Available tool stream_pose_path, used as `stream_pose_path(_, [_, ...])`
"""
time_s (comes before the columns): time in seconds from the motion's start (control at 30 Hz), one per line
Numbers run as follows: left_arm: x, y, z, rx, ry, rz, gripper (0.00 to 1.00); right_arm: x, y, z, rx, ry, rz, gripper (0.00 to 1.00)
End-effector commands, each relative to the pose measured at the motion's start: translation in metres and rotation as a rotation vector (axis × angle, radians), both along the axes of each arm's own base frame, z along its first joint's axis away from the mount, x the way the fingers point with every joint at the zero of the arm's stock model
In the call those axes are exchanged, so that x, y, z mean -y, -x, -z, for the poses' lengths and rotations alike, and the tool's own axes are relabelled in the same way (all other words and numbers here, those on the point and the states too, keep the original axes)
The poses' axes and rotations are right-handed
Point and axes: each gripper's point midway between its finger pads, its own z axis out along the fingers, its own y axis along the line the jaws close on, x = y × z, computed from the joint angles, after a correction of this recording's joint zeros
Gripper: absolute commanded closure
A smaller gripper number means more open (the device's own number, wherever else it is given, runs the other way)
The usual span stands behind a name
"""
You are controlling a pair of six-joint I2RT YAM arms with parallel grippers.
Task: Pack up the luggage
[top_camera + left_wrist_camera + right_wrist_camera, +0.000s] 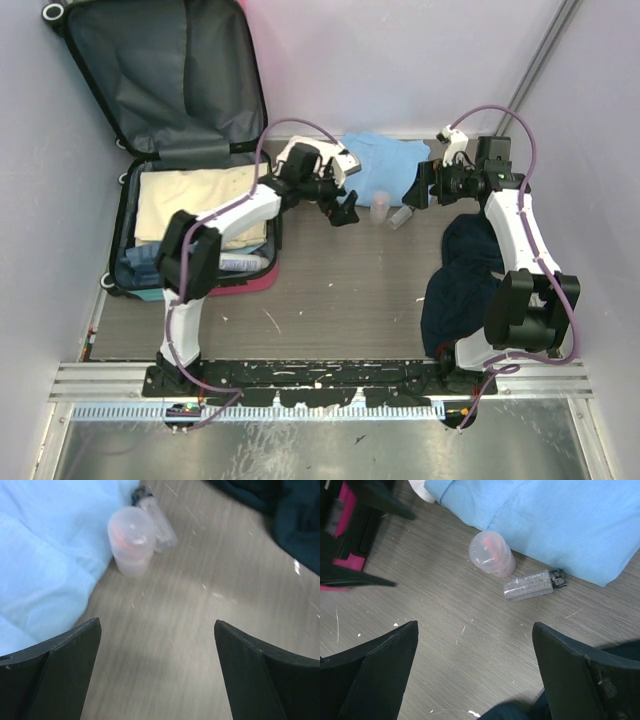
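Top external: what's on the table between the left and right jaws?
A small translucent cup and a clear bottle lying on its side, close together; shows in the top view and both wrist views.

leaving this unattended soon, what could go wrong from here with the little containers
The jar stands right beside the bottle lying on its side: grabbing one may knock the other, and the bottle could roll. The left gripper and right gripper, both open, point at that same spot and might collide.

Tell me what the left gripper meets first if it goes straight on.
Probably bare table: the open left gripper tilts down at it. The jar lies farther ahead, depth unclear.
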Motion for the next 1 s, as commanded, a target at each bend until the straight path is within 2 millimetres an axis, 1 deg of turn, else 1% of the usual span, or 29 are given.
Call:
stream_pose_path(0.0, [0.049,-0.055,-0.027,0.090,0.185,-0.086,0.04,0.014,-0.011,-0.017,0.074,0.025,0.044,0.00])
stream_pose_path(0.07, [0.060,-0.065,-0.014,0.098,0.193,-0.083,0.04,0.021,-0.014,-0.020,0.080,0.017,0.078,0.00])
stream_pose_path(0.1, [0.067,-0.068,-0.005,0.094,0.194,-0.068,0.04,0.026,-0.014,-0.020,0.080,0.011,0.094,0.00])
stream_pose_path(0.2, [0.084,-0.072,0.013,0.075,0.205,-0.023,0.04,0.037,-0.015,-0.019,0.076,0.002,0.128,0.00])
stream_pose_path(0.33, [0.103,-0.076,0.029,0.060,0.207,-0.008,0.06,0.047,-0.014,-0.018,0.073,0.006,0.157,0.00])
stream_pose_path(0.5, [0.122,-0.081,0.038,0.061,0.222,0.005,0.08,0.054,-0.015,-0.021,0.077,0.013,0.178,0.00])
stream_pose_path(0.57, [0.128,-0.082,0.038,0.066,0.232,0.010,0.11,0.058,-0.015,-0.021,0.077,0.017,0.186,0.00])
stream_pose_path(0.67, [0.134,-0.076,0.035,0.062,0.242,0.038,0.32,0.059,-0.014,-0.019,0.072,0.016,0.189,0.00])
stream_pose_path(0.73, [0.133,-0.071,0.032,0.054,0.244,0.055,0.42,0.059,-0.013,-0.017,0.067,0.015,0.189,0.00])
stream_pose_path(0.83, [0.124,-0.060,0.023,0.082,0.236,0.080,0.52,0.060,-0.012,-0.016,0.067,0.016,0.189,0.00])
stream_pose_path(0.9, [0.114,-0.052,0.011,0.105,0.230,0.093,0.55,0.059,-0.012,-0.016,0.064,0.011,0.184,0.00])
stream_pose_path(0.93, [0.107,-0.048,0.008,0.107,0.221,0.096,0.57,0.057,-0.012,-0.016,0.062,0.007,0.179,0.00])
stream_pose_path(0.97, [0.100,-0.044,-0.001,0.114,0.216,0.099,0.58,0.057,-0.013,-0.015,0.062,0.004,0.177,0.00])
